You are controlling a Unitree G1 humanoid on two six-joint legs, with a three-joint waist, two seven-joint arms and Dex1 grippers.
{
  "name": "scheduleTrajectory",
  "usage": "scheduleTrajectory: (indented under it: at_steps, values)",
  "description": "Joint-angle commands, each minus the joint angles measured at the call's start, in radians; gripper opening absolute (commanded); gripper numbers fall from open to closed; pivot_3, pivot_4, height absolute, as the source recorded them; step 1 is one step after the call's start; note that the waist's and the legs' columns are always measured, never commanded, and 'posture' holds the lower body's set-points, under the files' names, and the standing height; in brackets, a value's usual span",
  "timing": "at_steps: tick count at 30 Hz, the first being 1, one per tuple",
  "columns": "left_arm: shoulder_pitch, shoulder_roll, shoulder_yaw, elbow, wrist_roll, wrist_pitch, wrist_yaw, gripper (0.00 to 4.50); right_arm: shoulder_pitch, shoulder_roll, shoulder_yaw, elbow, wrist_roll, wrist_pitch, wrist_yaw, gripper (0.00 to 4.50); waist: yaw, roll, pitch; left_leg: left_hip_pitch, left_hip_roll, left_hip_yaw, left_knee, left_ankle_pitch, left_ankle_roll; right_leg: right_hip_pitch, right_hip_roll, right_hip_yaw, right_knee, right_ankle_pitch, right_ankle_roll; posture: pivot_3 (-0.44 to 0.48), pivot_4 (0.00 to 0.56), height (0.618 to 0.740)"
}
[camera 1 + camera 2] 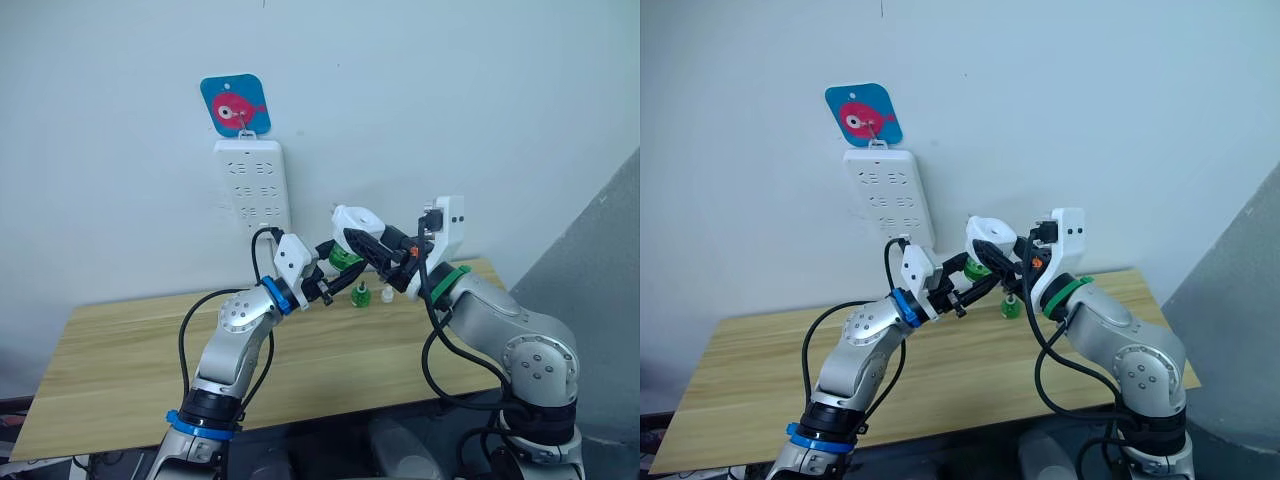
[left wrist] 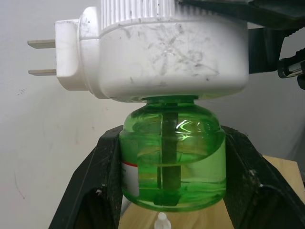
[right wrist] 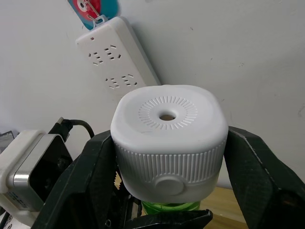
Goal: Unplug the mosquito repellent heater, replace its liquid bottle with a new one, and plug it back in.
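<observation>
Where wooden table (image 1: 120,360) meets pale wall (image 1: 450,90), power strip (image 1: 255,190) hangs.

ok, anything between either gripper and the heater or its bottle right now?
Nothing visible. The right gripper clamps the mosquito repellent heater by its sides; the left gripper clamps the green liquid bottle still attached beneath it. Both are held in the air, unplugged.

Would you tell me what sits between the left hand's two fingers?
The green liquid bottle, screwed under the mosquito repellent heater, sits between the left hand's fingers in the left wrist view.
</observation>
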Motion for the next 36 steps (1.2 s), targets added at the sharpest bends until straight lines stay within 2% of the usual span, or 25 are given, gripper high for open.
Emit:
scheduleTrajectory:
  at_steps: [1, 4, 9, 12, 17, 20, 23, 26, 36]
  values:
    - [-0.022, -0.007, -0.008, -0.012, 0.015, -0.029, 0.01, 3.57, -0.022, 0.025, 0.013, -0.026, 0.011, -0.037, 0.017, 2.97, 0.0, 0.0, 0.0, 0.0, 0.0, 0.0, 0.0, 0.0, 0.0, 0.0, 0.0, 0.0, 0.0, 0.0, 0.0, -0.265, 0.068, 0.733]
    - [-0.018, 0.001, -0.017, -0.016, 0.011, -0.011, -0.005, 4.48, -0.022, 0.03, 0.014, -0.024, 0.003, -0.046, 0.018, 2.97, 0.0, 0.0, 0.0, 0.0, 0.0, 0.0, 0.0, 0.0, 0.0, 0.0, 0.0, 0.0, 0.0, 0.0, 0.0, -0.265, 0.069, 0.733]
    - [-0.007, 0.039, 0.007, -0.027, -0.007, 0.023, -0.023, 4.49, -0.025, 0.027, 0.009, -0.023, -0.007, -0.057, 0.024, 2.97, 0.0, 0.0, 0.0, 0.0, 0.0, 0.0, 0.0, 0.0, 0.0, 0.0, 0.0, 0.0, 0.0, 0.0, 0.0, -0.268, 0.069, 0.733]
    - [0.021, 0.111, 0.054, -0.047, -0.033, 0.071, -0.044, 4.49, -0.036, 0.006, 0.003, -0.027, -0.028, -0.066, 0.033, 2.97, -0.003, 0.0, 0.0, 0.0, 0.0, 0.0, -0.001, 0.0, 0.0, 0.0, 0.0, 0.0, 0.0, 0.0, 0.0, -0.271, 0.069, 0.733]
    - [0.12, 0.247, 0.197, -0.13, -0.117, 0.137, -0.065, 4.49, -0.058, -0.093, 0.011, -0.054, -0.105, -0.077, 0.079, 2.97, -0.004, 0.0, 0.0, 0.0, 0.001, 0.001, -0.004, 0.0, 0.0, -0.002, 0.0, 0.001, 0.0, -0.001, -0.001, -0.27, 0.078, 0.733]
    - [0.21, 0.296, 0.317, -0.208, -0.178, 0.179, -0.046, 4.49, -0.061, -0.153, 0.023, -0.079, -0.134, -0.079, 0.122, 2.97, -0.002, 0.0, 0.0, 0.0, 0.001, 0.001, -0.006, 0.0, 0.0, -0.003, 0.0, 0.0, -0.001, -0.001, -0.002, -0.262, 0.085, 0.733]
    - [0.245, 0.316, 0.4, -0.24, -0.195, 0.202, 0.006, 4.49, -0.056, -0.178, 0.03, -0.093, -0.147, -0.083, 0.145, 2.97, 0.001, 0.0, 0.0, 0.0, 0.002, 0.001, -0.009, 0.0, 0.0, -0.003, -0.001, 0.0, -0.002, -0.001, -0.002, -0.251, 0.088, 0.733]
    - [0.201, 0.333, 0.438, -0.196, -0.178, 0.213, 0.05, 4.49, -0.05, -0.185, 0.033, -0.101, -0.156, -0.081, 0.159, 2.97, 0.01, 0.0, 0.001, 0.001, 0.001, 0.0, -0.009, 0.0, 0.0, -0.003, 0.0, -0.001, -0.002, -0.001, -0.002, -0.231, 0.092, 0.733]
    - [-0.047, 0.389, 0.4, 0.083, -0.149, 0.251, 0.026, 4.49, -0.038, -0.211, 0.08, -0.141, -0.181, -0.067, 0.189, 2.97, 0.028, 0.0, 0.002, 0.001, 0.001, 0.001, -0.009, 0.0, 0.0, -0.004, 0.0, -0.001, -0.002, -0.001, -0.002, -0.243, 0.101, 0.733]
